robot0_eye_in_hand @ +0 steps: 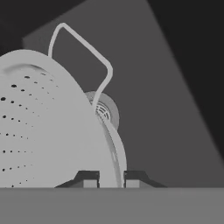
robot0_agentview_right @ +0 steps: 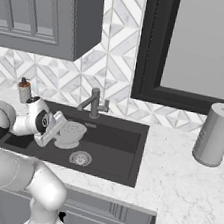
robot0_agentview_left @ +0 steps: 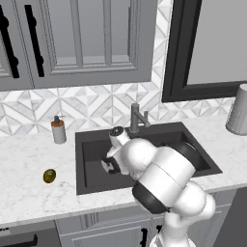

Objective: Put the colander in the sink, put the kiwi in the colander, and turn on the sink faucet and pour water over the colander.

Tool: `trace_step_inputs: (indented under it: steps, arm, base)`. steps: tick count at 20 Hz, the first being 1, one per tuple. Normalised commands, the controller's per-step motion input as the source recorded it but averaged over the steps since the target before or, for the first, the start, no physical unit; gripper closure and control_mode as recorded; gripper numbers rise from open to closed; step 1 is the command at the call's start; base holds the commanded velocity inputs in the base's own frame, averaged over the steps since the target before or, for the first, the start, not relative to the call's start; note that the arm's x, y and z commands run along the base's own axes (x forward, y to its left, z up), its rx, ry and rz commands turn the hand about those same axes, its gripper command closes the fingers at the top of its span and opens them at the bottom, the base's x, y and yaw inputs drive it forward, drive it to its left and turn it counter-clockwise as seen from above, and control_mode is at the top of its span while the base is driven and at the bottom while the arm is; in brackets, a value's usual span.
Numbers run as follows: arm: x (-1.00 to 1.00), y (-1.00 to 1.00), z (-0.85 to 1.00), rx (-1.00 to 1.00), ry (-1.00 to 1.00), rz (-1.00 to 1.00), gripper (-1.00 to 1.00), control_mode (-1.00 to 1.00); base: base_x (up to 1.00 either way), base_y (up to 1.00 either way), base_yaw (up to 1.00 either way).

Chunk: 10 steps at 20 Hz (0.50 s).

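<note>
**While the hand grips its rim, the colander hangs over the sink**

Hand [robot0_eye_in_hand: 111, 178] closed on the colander's [robot0_agentview_right: 70, 133] rim — bowl tilted inside the sink [robot0_agentview_right: 122, 161], left of the drain [robot0_agentview_right: 80, 157]. Kiwi [robot0_agentview_left: 49, 175] lies on the table [robot0_agentview_left: 29, 193], left of the sink — faucet [robot0_agentview_right: 95, 103] behind it.

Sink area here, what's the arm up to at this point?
The gripper pinches the rim of the white colander and holds it down inside the sink, near the drain. Whether it rests on the basin floor is unclear. The kiwi sits on the counter left of the sink. No water shows at the sink faucet.
</note>
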Motion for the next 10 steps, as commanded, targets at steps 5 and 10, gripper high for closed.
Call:
trace_step_inputs:
  steps: [5, 10]
  arm:
    - [0.17, -0.01, -0.59, 0.05, 0.0, 0.0, 1.0, -1.0]
    - [0.07, -0.24, -0.55, 0.06, 0.0, -0.01, 1.0, -1.0]
  base:
    - [0.0, 0.0, 0.0]
    - [0.0, 0.0, 0.0]
